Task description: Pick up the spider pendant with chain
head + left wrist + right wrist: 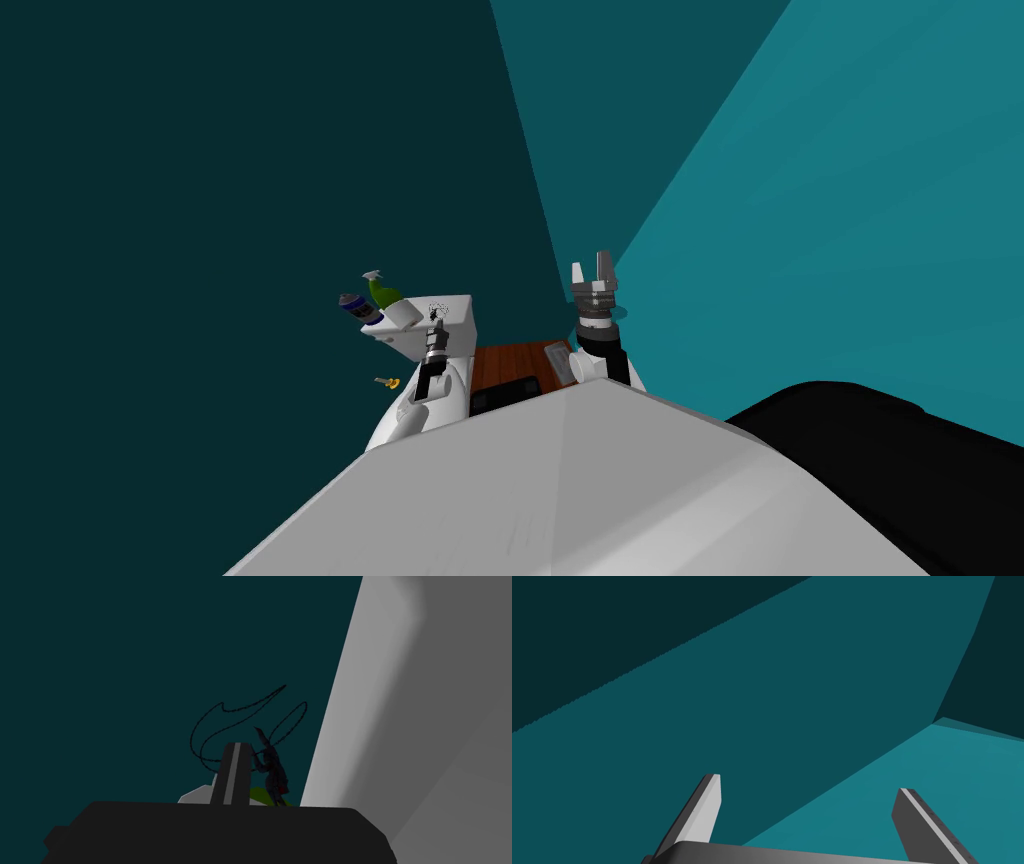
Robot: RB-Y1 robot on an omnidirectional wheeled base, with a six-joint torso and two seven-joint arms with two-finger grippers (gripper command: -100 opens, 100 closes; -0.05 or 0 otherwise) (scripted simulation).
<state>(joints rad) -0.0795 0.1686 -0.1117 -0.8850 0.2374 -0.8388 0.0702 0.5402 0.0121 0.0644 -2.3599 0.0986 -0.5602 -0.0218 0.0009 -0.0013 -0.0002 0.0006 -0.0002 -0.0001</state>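
Head view puts the left gripper over the white boxy bench, the farther arm. The right gripper hangs well apart, its fingers spread wide. The left fingers are pressed together, apparently pinching the black spider pendant with thin looping chain. The spider touches one side of the tips and the chain loops beyond them (long axis roughly along the fingers). I judge a straight lift comes next.

light: dim, teal | pendant: dark silhouette | head view: walls splay cornerwards
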